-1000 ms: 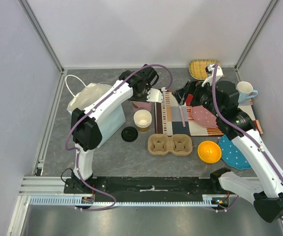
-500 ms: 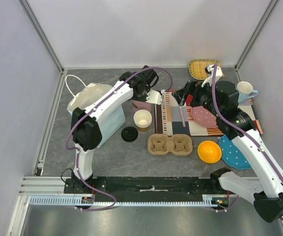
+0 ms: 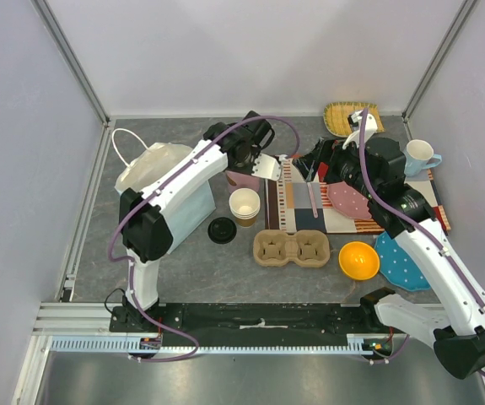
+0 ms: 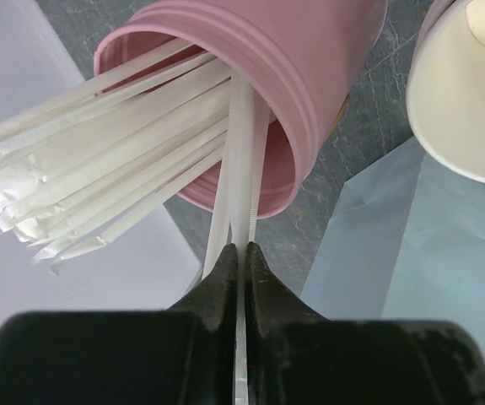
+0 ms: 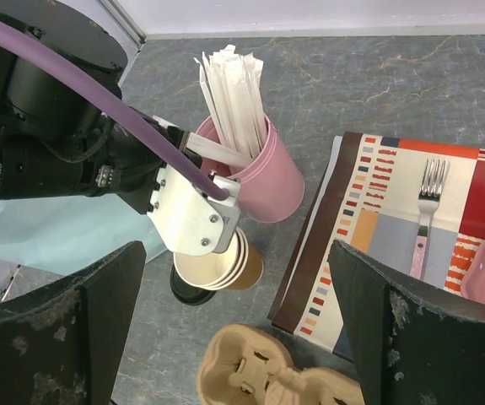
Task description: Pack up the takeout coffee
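The takeout coffee is out of view; no lidded cup shows. A lidless stack of brown paper cups (image 3: 245, 205) (image 5: 217, 266) stands beside a loose black lid (image 3: 222, 229). Behind them, a pink cup (image 3: 244, 180) (image 4: 309, 101) holds several wrapped white straws (image 5: 229, 93). My left gripper (image 4: 242, 249) (image 3: 248, 162) is at that cup's mouth, shut on one wrapped straw (image 4: 242, 169) that still reaches into the cup. My right gripper (image 5: 234, 253) (image 3: 322, 160) hovers open to the right of the cups, holding nothing.
A pale blue and white bag (image 3: 162, 181) stands left of the cups. A brown pulp cup carrier (image 3: 291, 249) lies in front. To the right are a striped placemat (image 3: 297, 202) with a fork (image 5: 423, 219), an orange bowl (image 3: 359, 260), a blue mug (image 3: 419, 156) and a wicker basket (image 3: 347, 118).
My left gripper has shut on a wrapped straw at the pink cup. The right arm has stayed almost still.
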